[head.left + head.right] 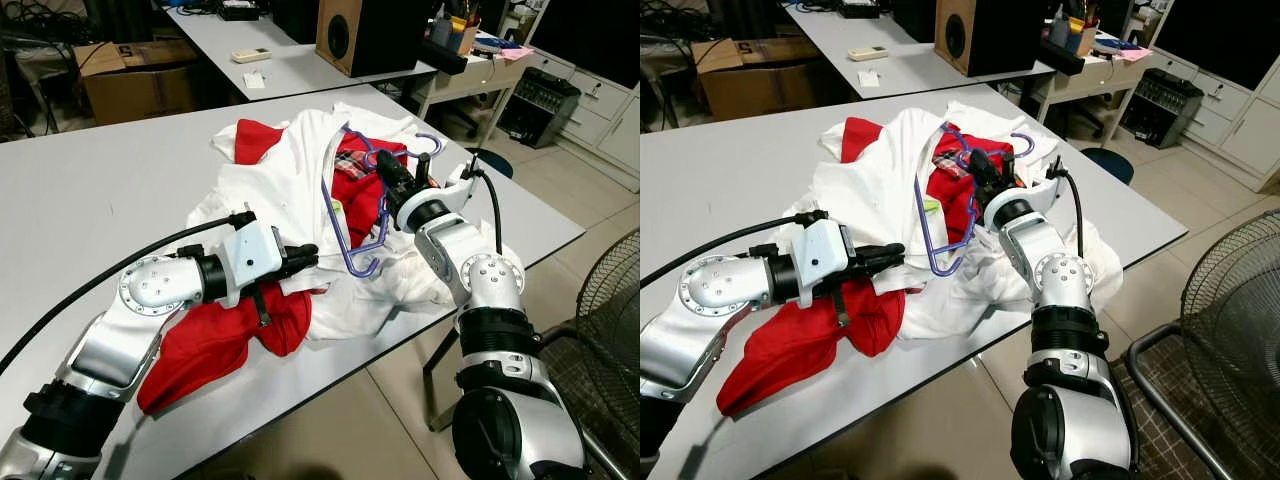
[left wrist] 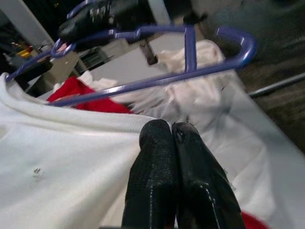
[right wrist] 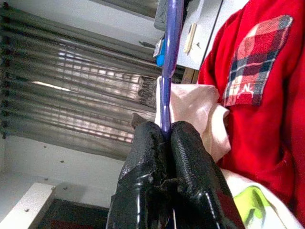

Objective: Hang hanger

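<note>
hanger (image 1: 352, 215): thin purple plastic, pinched by right end effector (image 1: 388, 172) | left end effector (image 1: 303, 257): pressed together on white garment (image 1: 290, 170) | bench (image 1: 90, 200): grey; office room

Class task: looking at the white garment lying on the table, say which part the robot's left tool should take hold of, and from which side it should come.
Probably the near hem of the white garment, approached from the robot's side: that edge lies loose over the red garment, giving a pinchable fold. The left tool is already shut there, while the right tool holds the purple hanger.
</note>
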Controlling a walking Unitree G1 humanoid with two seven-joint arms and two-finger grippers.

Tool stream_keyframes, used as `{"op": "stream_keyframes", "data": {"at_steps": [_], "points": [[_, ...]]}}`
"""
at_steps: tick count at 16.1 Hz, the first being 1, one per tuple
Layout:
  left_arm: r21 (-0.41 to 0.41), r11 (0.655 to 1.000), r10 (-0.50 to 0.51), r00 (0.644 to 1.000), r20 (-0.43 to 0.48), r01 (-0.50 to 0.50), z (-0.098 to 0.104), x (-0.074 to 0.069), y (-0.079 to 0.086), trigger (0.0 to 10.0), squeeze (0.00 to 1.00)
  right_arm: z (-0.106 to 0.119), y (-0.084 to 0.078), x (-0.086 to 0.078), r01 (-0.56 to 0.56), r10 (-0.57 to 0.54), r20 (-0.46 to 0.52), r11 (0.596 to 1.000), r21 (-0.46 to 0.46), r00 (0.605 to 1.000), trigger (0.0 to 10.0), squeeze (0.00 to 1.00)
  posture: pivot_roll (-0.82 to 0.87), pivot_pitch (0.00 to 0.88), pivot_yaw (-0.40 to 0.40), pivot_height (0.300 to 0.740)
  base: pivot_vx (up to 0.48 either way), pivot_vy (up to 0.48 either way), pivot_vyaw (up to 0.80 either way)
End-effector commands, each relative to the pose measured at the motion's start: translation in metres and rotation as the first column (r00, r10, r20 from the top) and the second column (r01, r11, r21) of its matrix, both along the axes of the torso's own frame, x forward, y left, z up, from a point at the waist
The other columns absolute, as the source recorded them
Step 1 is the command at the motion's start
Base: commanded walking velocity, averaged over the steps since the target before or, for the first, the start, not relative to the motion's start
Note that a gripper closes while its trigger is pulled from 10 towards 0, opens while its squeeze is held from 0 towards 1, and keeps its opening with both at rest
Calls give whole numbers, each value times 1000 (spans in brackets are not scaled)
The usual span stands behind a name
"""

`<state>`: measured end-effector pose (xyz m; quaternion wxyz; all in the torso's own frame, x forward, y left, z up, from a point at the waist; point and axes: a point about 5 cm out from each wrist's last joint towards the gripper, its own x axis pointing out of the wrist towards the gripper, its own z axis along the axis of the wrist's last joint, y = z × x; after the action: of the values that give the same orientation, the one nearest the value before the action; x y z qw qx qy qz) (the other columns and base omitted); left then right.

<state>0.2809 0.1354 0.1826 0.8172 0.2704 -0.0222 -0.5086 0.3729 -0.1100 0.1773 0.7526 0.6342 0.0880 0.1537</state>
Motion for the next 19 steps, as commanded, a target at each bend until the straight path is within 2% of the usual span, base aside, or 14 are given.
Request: {"op": "stream_keyframes", "data": {"at_steps": [1, 2, 5, 7, 9, 11, 15, 17, 19], "points": [[-45, 996, -83, 996, -11, 82, 8, -8, -10, 0, 0, 10, -10, 5, 52, -52, 39, 999, 4, 998, 10000, 0, 75, 0, -78, 740, 0, 0, 0], [-77, 988, -136, 990, -43, 133, 8, -13, -19, 0, 0, 9, -9, 7, 54, -54, 35, 999, 3, 998, 10000, 0, 78, 0, -81, 740, 0, 0, 0], [-57, 983, -177, 980, -87, 172, -1, -17, -31, 0, 0, 14, -7, 14, 59, -59, 40, 998, 6, 997, 10000, 0, 78, 0, -81, 740, 0, 0, 0], [-33, 987, -160, 983, -87, 157, -4, -15, -31, 0, 0, 21, -6, 16, 55, -56, 55, 998, 20, 997, 10000, 0, 79, 0, -87, 740, 0, 0, 0], [-46, 988, -153, 985, -81, 150, 0, -13, -31, 0, 0, 23, -5, 19, 54, -55, 61, 998, 16, 997, 10000, 0, 78, 0, -88, 740, 0, 0, 0], [-100, 978, -189, 979, -78, 181, 8, -15, -39, 0, 0, 20, -4, 22, 62, -62, 48, 998, 7, 997, 10000, 0, 76, 0, -89, 740, 0, 0, 0], [-167, 953, -272, 958, -96, 254, 12, -23, -60, 0, 0, 19, 3, 30, 88, -88, 17, 995, 39, 996, 10000, 0, 80, 0, -95, 740, 0, 0, 0], [-224, 938, -293, 950, -106, 265, 19, -26, -64, 0, 0, 24, 3, 33, 96, -98, 21, 992, 77, 995, 10000, 0, 80, 0, -95, 740, 0, 0, 0], [-272, 930, -278, 957, -81, 247, 28, -23, -65, 0, 0, 25, 4, 34, 96, -98, 15, 990, 103, 995, 10000, 0, 81, 0, -97, 740, 0, 0, 0]]}}
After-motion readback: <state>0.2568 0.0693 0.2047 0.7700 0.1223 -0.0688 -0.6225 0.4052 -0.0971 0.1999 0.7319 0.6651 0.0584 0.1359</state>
